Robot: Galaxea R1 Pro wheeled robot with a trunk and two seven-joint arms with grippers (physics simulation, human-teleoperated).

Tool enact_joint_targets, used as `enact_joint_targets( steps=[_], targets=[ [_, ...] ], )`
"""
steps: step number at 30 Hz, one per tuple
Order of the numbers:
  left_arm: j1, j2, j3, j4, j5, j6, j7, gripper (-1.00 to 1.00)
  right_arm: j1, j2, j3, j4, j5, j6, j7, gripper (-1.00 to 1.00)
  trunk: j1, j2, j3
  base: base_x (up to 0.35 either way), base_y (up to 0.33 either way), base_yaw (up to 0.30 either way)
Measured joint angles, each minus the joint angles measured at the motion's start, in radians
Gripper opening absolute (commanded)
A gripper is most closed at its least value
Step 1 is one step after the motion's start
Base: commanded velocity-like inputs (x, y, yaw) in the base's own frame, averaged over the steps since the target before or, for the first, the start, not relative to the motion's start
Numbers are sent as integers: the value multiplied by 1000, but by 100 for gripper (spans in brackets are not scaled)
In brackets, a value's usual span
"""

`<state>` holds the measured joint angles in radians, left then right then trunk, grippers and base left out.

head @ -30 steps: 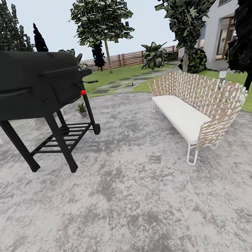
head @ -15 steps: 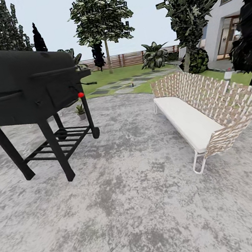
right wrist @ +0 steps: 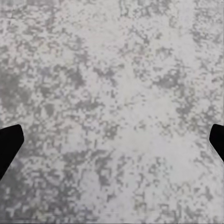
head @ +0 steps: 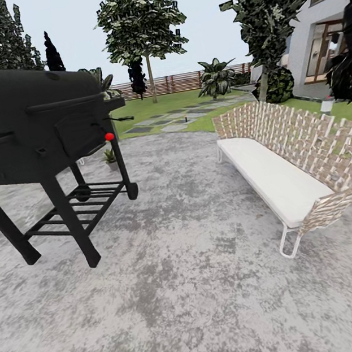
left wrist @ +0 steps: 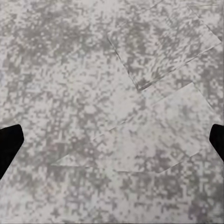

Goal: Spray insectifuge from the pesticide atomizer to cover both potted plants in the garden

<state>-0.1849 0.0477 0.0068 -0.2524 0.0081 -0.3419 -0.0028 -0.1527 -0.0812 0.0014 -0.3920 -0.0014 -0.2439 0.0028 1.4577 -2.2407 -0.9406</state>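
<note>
Both the left gripper (left wrist: 112,140) and right gripper (right wrist: 112,140) hang spread wide with only mottled grey patio paving (head: 194,287) between their fingertips, while one small green-leaved potted plant (head: 110,157), possibly pale-potted, sits beyond the black barrel grill (head: 32,137).

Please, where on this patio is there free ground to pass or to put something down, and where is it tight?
Free: the wide grey paving in front, and the lane between the black grill and the white bench, leading toward the stepping stones. Tight: around the grill's legs and lower rack, where a small potted plant stands just beyond. Both open grippers, left and right, look down on bare paving.
</note>
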Motion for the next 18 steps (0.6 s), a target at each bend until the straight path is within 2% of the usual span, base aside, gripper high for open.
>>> enact_joint_targets(
  steps=[18],
  targets=[
    [0, 0, -1, 0, 0, 0, 0, 100, 0, 0, 0, 0, 1, 0, 0, 100, 0, 0, 0, 337, 0, 0]
  ],
)
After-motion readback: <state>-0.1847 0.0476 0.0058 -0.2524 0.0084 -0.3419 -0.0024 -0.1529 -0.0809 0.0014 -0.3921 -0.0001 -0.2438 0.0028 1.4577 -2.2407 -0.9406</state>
